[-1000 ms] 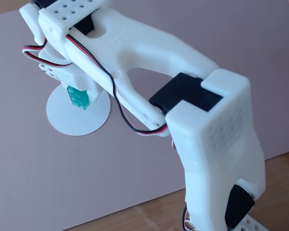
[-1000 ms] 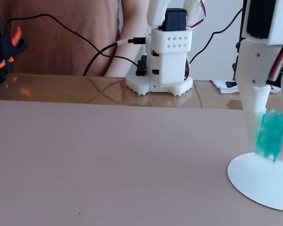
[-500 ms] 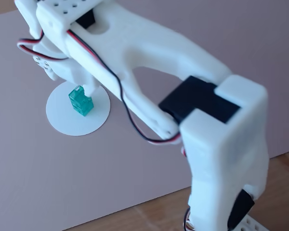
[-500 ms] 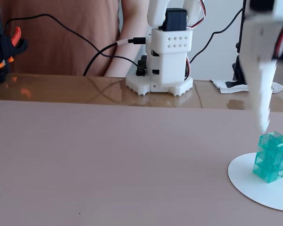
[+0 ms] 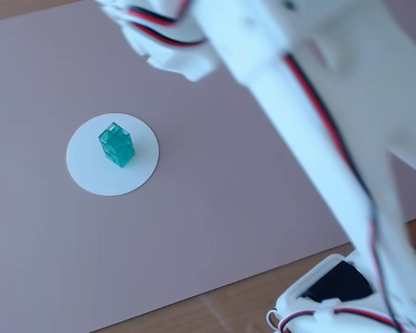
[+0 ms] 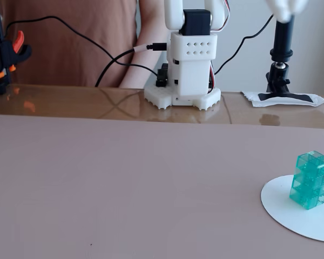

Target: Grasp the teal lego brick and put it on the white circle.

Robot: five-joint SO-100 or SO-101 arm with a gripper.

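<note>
On the dusty-pink mat (image 6: 124,183) that covers our tabletop, the small translucent teal lego brick (image 5: 116,144), taller than it is wide and studded on top, stands upright and alone on the flat white paper circle (image 5: 90,170). From the high fixed view we see it resting well inside the disc's edge, a little above and right of centre; from the low fixed view the same brick (image 6: 311,179) sits squarely on the near-side disc (image 6: 291,218) at the right of the frame, with nothing touching it. We judge the placement done: the brick rests where the task wants it, and its flat base on flat paper gives it little reason to topple. Our white plastic arm (image 5: 319,125), laced with red and black wires, sweeps blurred across the high view, close to the lens and clear of the circle. Of the pincer we see only a blurred white scrap at the top edge of the low view, so we cannot tell whether it is spread or pressed together; it plainly pinches nothing, since the brick stands free. Behind the mat, the arm's white perforated base (image 6: 183,70) sits on a glossy wooden table edge (image 6: 70,102), beside a black camera stand (image 6: 281,59), and a person in a rust-brown shirt (image 6: 70,38) sits beyond.
</note>
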